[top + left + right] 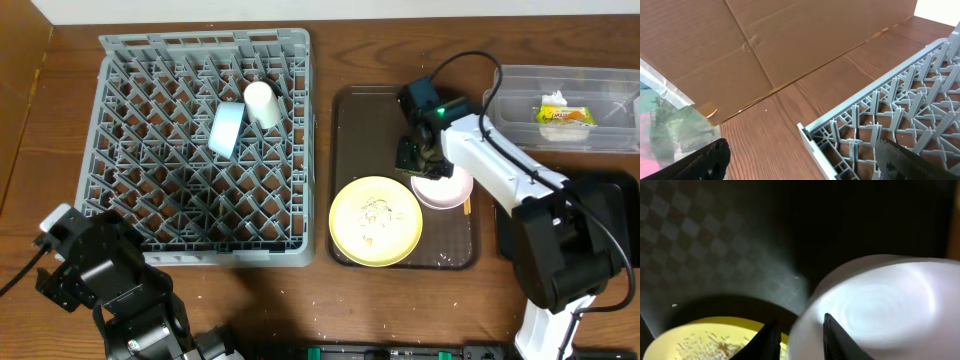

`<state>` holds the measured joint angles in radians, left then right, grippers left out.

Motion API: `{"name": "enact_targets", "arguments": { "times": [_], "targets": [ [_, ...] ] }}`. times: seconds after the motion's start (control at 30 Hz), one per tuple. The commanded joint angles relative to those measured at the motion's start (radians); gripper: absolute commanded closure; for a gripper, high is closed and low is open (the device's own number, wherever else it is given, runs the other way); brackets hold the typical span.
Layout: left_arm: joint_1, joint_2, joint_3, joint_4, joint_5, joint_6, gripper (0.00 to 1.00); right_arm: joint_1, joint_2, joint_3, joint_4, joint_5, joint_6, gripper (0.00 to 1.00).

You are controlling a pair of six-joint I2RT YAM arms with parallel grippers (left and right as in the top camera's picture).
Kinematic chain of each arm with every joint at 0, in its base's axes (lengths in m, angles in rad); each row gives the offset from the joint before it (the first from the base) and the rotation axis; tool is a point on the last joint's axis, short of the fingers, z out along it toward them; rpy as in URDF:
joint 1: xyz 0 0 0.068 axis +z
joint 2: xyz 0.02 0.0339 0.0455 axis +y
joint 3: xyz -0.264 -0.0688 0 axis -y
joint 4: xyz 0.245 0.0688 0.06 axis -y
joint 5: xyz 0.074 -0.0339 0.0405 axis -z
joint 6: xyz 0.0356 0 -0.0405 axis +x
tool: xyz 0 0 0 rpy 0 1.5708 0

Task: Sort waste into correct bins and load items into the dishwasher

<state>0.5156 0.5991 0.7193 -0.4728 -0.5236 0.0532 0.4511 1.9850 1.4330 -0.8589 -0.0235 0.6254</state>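
Observation:
The grey dish rack (150, 215) holds a small white cup (262, 103) and a light blue bowl (227, 130) on its edge. The yellow plate (375, 220), with rice grains (375, 212) on it, lies on the dark brown tray. My right gripper (418, 160) is shut on the rim of the pale pink bowl (445, 190). In the right wrist view one finger of the gripper (800, 335) is inside the bowl (880, 305) and one is outside, beside the plate (705, 340). My left gripper (802, 150) is open and empty at the rack's corner (812, 135). An end of the chopsticks shows beside the pink bowl.
The dark brown tray (370, 120) lies right of the rack. The clear tub (520, 110) at the back right holds the yellow-green wrapper (563, 113). The black tray (612, 195) is partly hidden under my right arm. A cardboard wall (765, 45) stands to the left.

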Motion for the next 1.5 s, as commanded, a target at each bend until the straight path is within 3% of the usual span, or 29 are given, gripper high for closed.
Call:
{"name": "enact_targets", "arguments": {
  "times": [0.0, 0.1, 0.2, 0.43, 0.67, 0.77, 0.9, 1.03, 1.47],
  "targets": [
    [0.004, -0.001, 0.023, -0.002, -0.012, 0.006, 0.06, 0.029, -0.019, -0.029, 0.026, 0.019, 0.033, 0.75],
    [0.004, -0.001, 0.023, -0.002, -0.012, 0.006, 0.06, 0.042, -0.019, -0.033, 0.048, 0.019, 0.033, 0.81],
    [0.004, -0.001, 0.023, -0.002, -0.012, 0.006, 0.06, 0.047, -0.021, -0.027, 0.063, -0.007, 0.033, 0.99],
    [0.004, -0.001, 0.023, -0.002, -0.012, 0.006, 0.06, 0.047, -0.042, 0.051, 0.024, -0.045, 0.018, 0.99],
    [0.004, -0.001, 0.023, -0.002, -0.012, 0.006, 0.06, 0.048, -0.069, 0.313, -0.141, -0.062, -0.071, 0.99],
    [0.004, -0.001, 0.023, -0.002, -0.012, 0.006, 0.06, 0.050, -0.068, 0.385, -0.130, -0.221, -0.131, 0.99],
    [0.004, -0.001, 0.023, -0.002, -0.012, 0.006, 0.06, 0.076, -0.068, 0.398, 0.036, -0.540, -0.180, 0.99],
    [0.004, -0.001, 0.023, -0.002, -0.012, 0.006, 0.06, 0.148, -0.062, 0.397, 0.290, -0.675, -0.138, 0.99],
    [0.004, -0.001, 0.023, -0.002, -0.012, 0.006, 0.06, 0.420, 0.080, 0.397, 0.861, -0.696, 0.158, 0.99]
  ]
}}
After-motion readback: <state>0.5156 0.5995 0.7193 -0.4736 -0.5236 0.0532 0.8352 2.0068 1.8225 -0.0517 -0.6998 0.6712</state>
